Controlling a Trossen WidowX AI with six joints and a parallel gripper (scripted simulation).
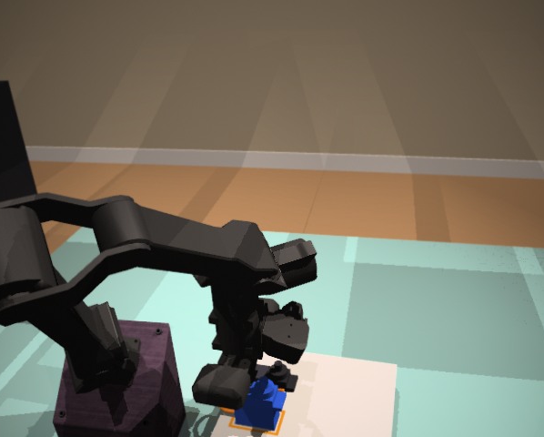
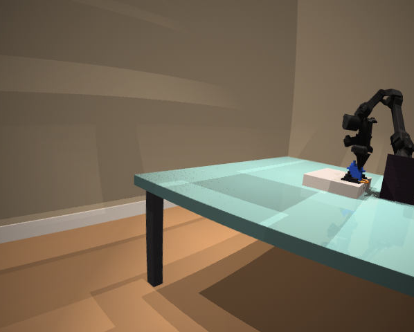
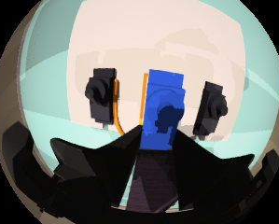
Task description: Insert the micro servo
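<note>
Pale deck (image 1: 357,395), blue servo (image 1: 261,404) above pocket

Nothing readable is showing anywhere from where I am standing: no words, numbers, brand names or labels on any surface. The one mark that could count as a sign is an orange outline (image 1: 277,421) running around a spot on the pale deck (image 1: 352,395), and it is carrying no lettering at all.
</note>
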